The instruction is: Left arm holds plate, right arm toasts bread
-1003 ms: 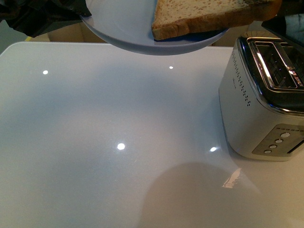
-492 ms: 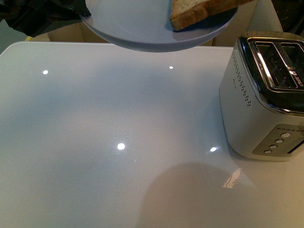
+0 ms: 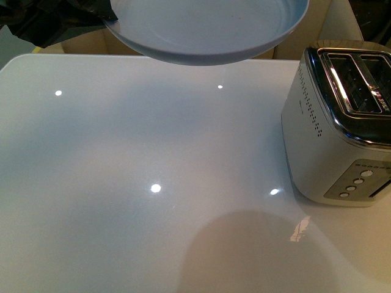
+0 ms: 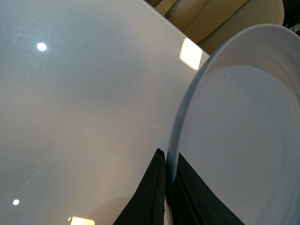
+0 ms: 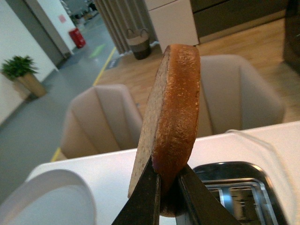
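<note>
The pale blue-grey plate hangs in the air at the top of the front view, empty. My left gripper shows there only as a dark blurry part at the plate's left rim. In the left wrist view my left gripper is shut on the plate's rim. The bread is out of the front view. In the right wrist view my right gripper is shut on its lower edge and holds the slice upright, crust towards the camera, up and to the left of the toaster's slots. The plate lies below to one side.
The silver toaster stands at the right of the white glossy table, slots up, buttons on its near face. Beige chairs stand beyond the table's far edge.
The bread has been lifted off the plate, up and to the right, and has left the front view. The plate has stayed where it was, now empty.
</note>
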Motion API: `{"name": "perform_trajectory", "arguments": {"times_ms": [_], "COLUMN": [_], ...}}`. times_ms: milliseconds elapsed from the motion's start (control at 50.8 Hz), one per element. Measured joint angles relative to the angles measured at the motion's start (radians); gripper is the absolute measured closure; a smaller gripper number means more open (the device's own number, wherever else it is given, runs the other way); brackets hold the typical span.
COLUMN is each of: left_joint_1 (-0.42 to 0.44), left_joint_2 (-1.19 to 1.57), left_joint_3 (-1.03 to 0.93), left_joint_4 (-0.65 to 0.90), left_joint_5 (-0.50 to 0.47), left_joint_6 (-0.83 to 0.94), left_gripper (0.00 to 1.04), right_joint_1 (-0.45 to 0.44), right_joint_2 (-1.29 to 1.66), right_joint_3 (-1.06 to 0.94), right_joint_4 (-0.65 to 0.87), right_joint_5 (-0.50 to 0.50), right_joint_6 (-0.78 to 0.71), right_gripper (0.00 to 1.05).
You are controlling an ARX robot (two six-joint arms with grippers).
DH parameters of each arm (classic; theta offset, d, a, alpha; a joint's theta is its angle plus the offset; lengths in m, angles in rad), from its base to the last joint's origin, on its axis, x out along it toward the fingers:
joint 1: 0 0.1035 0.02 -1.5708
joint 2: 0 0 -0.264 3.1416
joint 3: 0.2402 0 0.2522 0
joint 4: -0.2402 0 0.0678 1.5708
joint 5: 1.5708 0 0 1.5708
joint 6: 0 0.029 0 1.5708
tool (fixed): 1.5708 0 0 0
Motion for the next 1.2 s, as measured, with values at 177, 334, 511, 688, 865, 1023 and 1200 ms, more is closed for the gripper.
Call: {"name": "perform_trajectory", "arguments": {"times_ms": [177, 334, 511, 688, 865, 1023, 1200], "left_joint_1": [0.0, 0.0, 0.0, 0.0, 0.0, 0.0, 0.0], "left_joint_2": [0.0, 0.0, 0.0, 0.0, 0.0, 0.0, 0.0], "left_joint_3": [0.0, 0.0, 0.0, 0.0, 0.0, 0.0, 0.0], "left_joint_4": [0.0, 0.0, 0.0, 0.0, 0.0, 0.0, 0.0], "left_joint_5": [0.0, 0.0, 0.0, 0.0, 0.0, 0.0, 0.0], "left_joint_6": [0.0, 0.0, 0.0, 0.0, 0.0, 0.0, 0.0], "left_gripper": [1.02, 1.02, 1.02, 1.02, 1.02, 1.02, 1.02], "right_joint_1": [-0.01, -0.016, -0.014, -0.002, 0.006, 0.016, 0.027], "right_joint_2": [0.055, 0.155, 0.193, 0.2, 0.207, 0.217, 0.221], "right_joint_3": [0.023, 0.034, 0.054, 0.093, 0.12, 0.123, 0.122], "right_joint_4": [-0.048, -0.056, -0.1, -0.173, -0.244, -0.289, -0.334], "right_joint_5": [0.071, 0.113, 0.148, 0.161, 0.17, 0.185, 0.192], "right_joint_6": [-0.198, -0.351, -0.439, -0.46, -0.459, -0.454, -0.414], "right_gripper": [1.02, 1.02, 1.02, 1.02, 1.02, 1.02, 1.02]}}
